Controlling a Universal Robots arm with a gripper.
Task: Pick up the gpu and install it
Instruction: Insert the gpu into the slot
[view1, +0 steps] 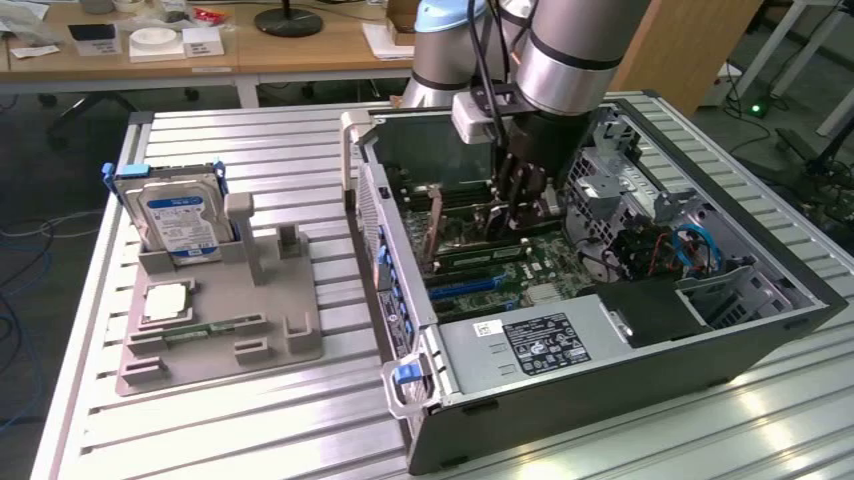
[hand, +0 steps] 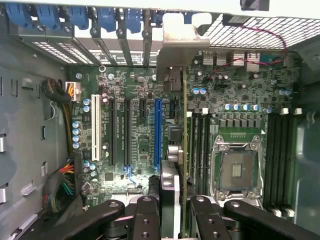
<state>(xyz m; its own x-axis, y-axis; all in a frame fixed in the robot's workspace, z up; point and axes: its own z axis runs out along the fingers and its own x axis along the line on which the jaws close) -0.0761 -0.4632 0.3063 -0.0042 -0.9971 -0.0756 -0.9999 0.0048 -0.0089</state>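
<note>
The gpu (hand: 183, 125) is seen edge-on in the wrist view, a thin board with its pale metal bracket (hand: 175, 45) at the case's rear slot openings. My gripper (hand: 175, 207) is shut on the card's near end, one black finger (hand: 147, 215) on each side. The card stands upright over the motherboard, between the blue expansion slot (hand: 158, 130) and the memory slots. I cannot tell whether it touches a slot. In the exterior view my gripper (view1: 518, 212) reaches down inside the open computer case (view1: 561, 420), and the gpu (view1: 435, 232) shows as a thin upright board.
A grey fixture (view1: 254, 345) on the exterior view's left holds a hard drive with a blue label (view1: 180, 222), a processor chip (view1: 167, 300) and a memory stick (view1: 203, 328). Inside the case are the power supply (view1: 534, 345), the bare processor socket (hand: 237, 170) and cable bundles (hand: 62, 182).
</note>
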